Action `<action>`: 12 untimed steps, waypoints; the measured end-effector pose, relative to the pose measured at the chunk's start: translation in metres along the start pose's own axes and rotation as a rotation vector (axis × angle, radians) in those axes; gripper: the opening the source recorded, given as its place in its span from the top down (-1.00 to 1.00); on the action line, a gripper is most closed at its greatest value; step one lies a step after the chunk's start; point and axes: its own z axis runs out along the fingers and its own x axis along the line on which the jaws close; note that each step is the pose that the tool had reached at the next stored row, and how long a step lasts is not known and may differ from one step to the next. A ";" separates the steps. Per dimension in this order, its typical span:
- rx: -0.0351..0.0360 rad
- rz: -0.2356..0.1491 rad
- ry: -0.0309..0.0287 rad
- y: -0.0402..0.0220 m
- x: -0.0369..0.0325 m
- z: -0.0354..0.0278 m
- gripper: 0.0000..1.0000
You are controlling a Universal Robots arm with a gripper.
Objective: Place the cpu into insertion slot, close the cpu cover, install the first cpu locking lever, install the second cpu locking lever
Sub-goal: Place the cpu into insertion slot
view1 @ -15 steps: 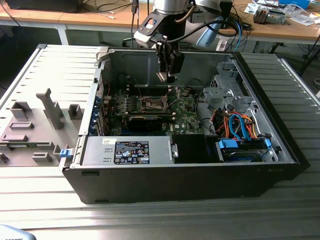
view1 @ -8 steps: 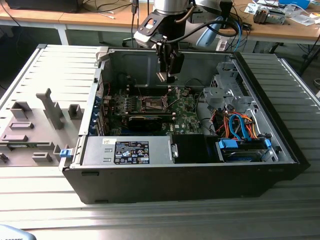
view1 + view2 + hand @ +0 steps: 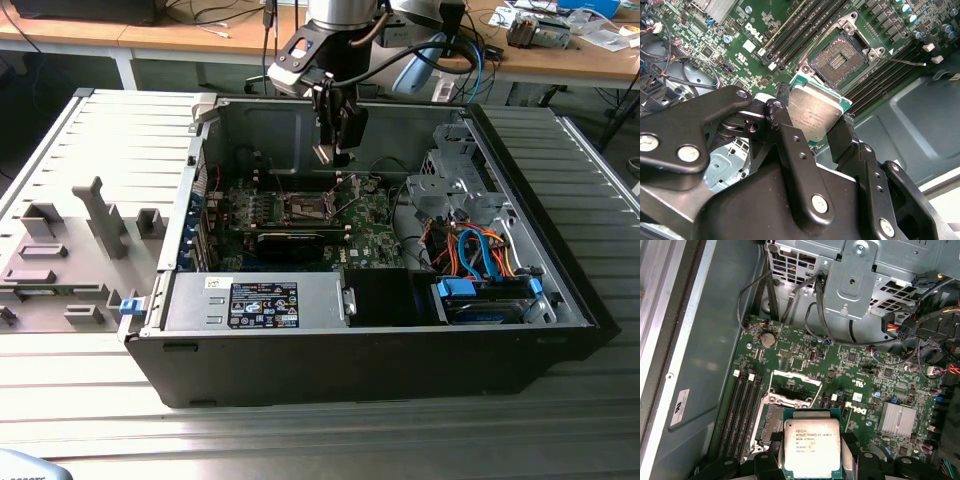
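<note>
Half of the insertion slot (image 3: 774, 422) was hidden behind the cpu (image 3: 812, 447) in the first wrist view, and the cpu cover (image 3: 796, 377) was seen raised open just beyond it. The cpu was clamped by two opposite edges between the widely set jaws of the gripper (image 3: 815, 119), above the green motherboard (image 3: 860, 365) and not yet seated. Free room was left around the gripper in the exterior view, apart from the case walls (image 3: 270, 125).

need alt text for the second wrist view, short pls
The black gripper is set wide around the cpu, a silvery square chip held by its edges over the green motherboard. Just beyond the chip the insertion slot lies open and empty, with dark memory slots running along both sides.
</note>
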 end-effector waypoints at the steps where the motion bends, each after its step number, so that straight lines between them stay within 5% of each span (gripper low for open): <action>1: 0.0000 0.001 0.0000 0.0000 0.0000 0.0001 -0.09; 12: 0.0004 0.006 -0.0001 0.0000 0.0001 0.0010 -0.09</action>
